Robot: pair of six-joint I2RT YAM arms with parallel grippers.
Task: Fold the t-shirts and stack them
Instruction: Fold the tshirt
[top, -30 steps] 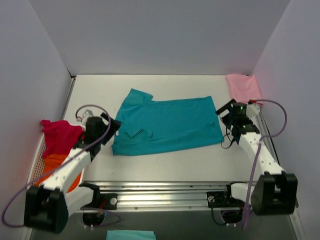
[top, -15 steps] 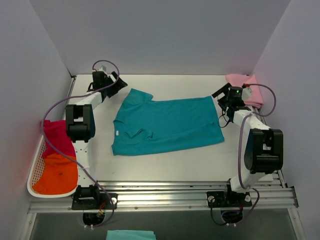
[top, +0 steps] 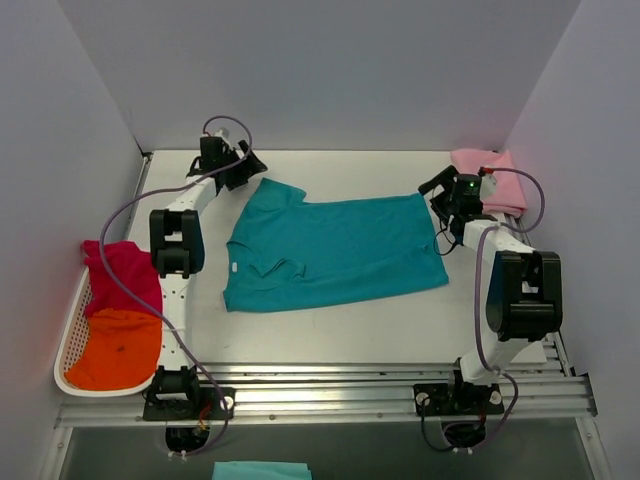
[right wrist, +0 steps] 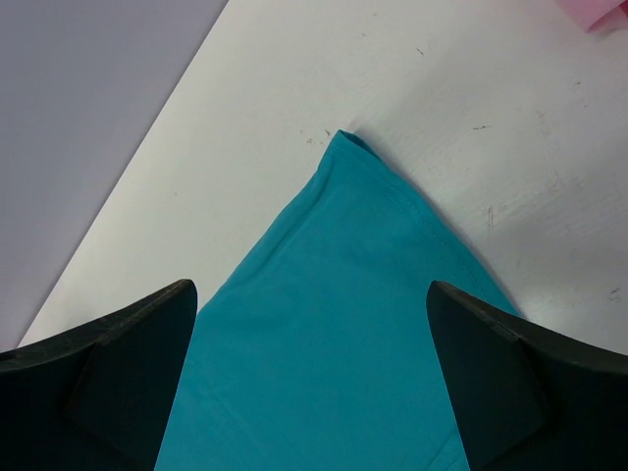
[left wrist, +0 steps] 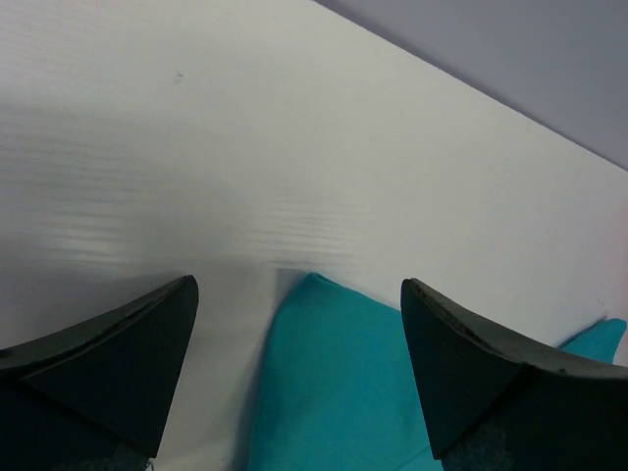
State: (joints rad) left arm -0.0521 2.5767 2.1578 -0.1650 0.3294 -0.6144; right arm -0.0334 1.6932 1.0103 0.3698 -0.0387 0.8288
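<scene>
A teal t-shirt (top: 335, 250) lies spread flat mid-table, collar to the left. My left gripper (top: 247, 167) hangs open just above its far left corner (left wrist: 339, 373). My right gripper (top: 437, 192) stands open over the far right corner (right wrist: 343, 324). Neither holds any cloth. A pale pink t-shirt (top: 490, 178) lies folded at the far right. A magenta-red t-shirt (top: 125, 275) and an orange t-shirt (top: 120, 345) sit in the basket at the left.
The white plastic basket (top: 72, 335) stands off the table's left edge. Grey walls close in the back and both sides. A metal rail (top: 330, 385) runs along the near edge, with a teal scrap (top: 260, 470) below it.
Both arms have swung from the near table out to the far corners of the teal shirt, and have edged in closer over the last half second. The shirt has not moved.
</scene>
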